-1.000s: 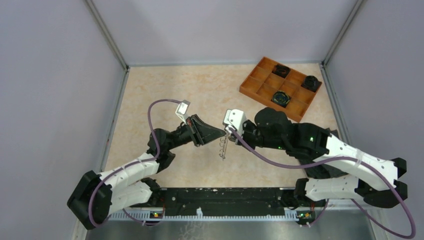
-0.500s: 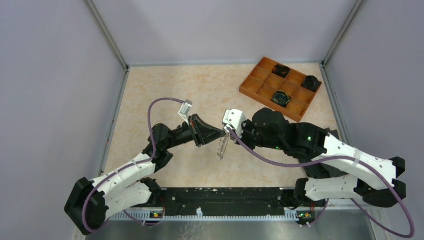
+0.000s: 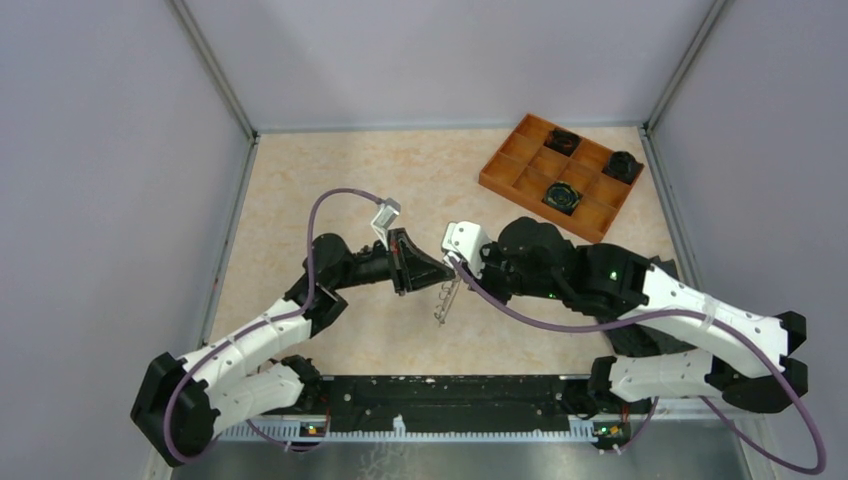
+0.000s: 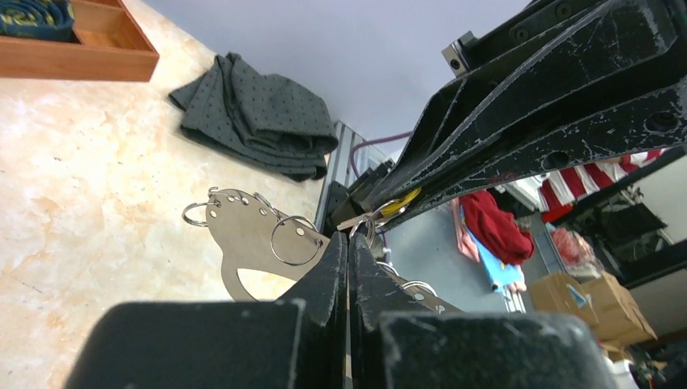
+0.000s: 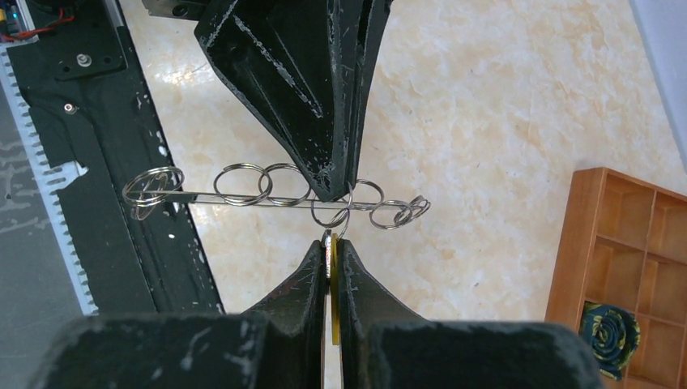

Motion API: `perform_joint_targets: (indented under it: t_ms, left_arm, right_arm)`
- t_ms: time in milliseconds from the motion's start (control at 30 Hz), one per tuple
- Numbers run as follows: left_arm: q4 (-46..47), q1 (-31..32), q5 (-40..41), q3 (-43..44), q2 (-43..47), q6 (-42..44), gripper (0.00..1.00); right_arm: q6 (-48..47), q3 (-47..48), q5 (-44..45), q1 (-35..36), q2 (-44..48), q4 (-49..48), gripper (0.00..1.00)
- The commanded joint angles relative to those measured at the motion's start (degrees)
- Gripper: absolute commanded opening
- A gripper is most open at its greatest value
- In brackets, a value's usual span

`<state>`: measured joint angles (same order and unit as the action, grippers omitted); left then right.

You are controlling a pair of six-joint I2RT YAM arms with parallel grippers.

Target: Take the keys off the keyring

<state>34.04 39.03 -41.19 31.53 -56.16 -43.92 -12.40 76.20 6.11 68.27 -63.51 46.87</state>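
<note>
The keyring (image 3: 444,298), a flat grey metal plate with several wire rings, hangs in the air between my two grippers. My left gripper (image 3: 438,272) is shut on one of the plate's rings. In the left wrist view (image 4: 349,239) the plate (image 4: 243,243) lies just beyond the fingertips. My right gripper (image 3: 461,263) is shut on the keys, a metal key and a yellow tag (image 5: 333,261), which hang from one ring. In the right wrist view the gripper (image 5: 330,245) sits just below the edge-on plate (image 5: 267,197). The yellow tag also shows in the left wrist view (image 4: 402,203).
An orange compartment tray (image 3: 500,172) stands at the back right with three dark rolled items in it. It also shows in the right wrist view (image 5: 579,243). A dark cloth (image 4: 259,113) lies on the table beyond the keyring.
My left gripper's wrist has turned. The keyring's lower end has swung slightly left. Both grippers stay shut.
</note>
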Motion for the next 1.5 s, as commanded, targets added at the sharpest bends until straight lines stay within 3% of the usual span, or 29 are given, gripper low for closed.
perform_joint_targets:
  t_ms: [0, 233, 433, 567, 667, 733, 867, 1133, 1467]
  left_arm:
    - [-3.4, -0.3, -6.2, 3.3, -1.8, 3.6, 0.0]
    - [-2.1, -0.3, -12.2, 4.0, -5.0, 3.2, 0.0]
    - [-2.9, -0.3, -11.5, 4.8, -4.9, 6.0, 0.01]
    - [-9.9, -0.2, -6.4, 6.9, -3.1, 10.9, 0.41]
    - [-15.1, -0.3, -1.0, 8.1, -0.4, 15.0, 0.54]
    - [-17.7, -0.3, 2.6, 8.9, 1.5, 17.5, 0.59]
    - [-21.3, -0.3, 6.9, 10.2, 4.4, 21.6, 0.56]
    - [-25.3, 0.1, 8.3, 12.5, 6.3, 25.1, 0.42]
    - [-25.5, 5.0, 19.3, 11.9, 8.6, 29.6, 0.41]
  right_arm:
    - [0.0, 4.0, 0.1, 0.7, -0.5, -1.1, 0.0]
    - [-1.0, 5.1, -0.1, 0.7, -1.6, 0.3, 0.0]
    - [-0.8, 6.4, -0.3, 0.7, -2.9, 1.9, 0.0]
    - [-0.1, 7.3, -0.4, 0.7, -3.4, 2.9, 0.0]
    - [0.2, 7.7, 0.0, 0.7, -3.9, 3.7, 0.0]
    - [0.6, 8.0, 0.2, 0.7, -4.4, 4.1, 0.0]
    - [1.2, 8.7, 1.6, 0.7, -5.6, 4.6, 0.0]
    - [3.8, 12.3, 3.8, -1.9, -9.9, 5.6, 0.0]
    - [9.5, 17.4, -2.8, -11.0, -15.3, 8.7, 0.0]
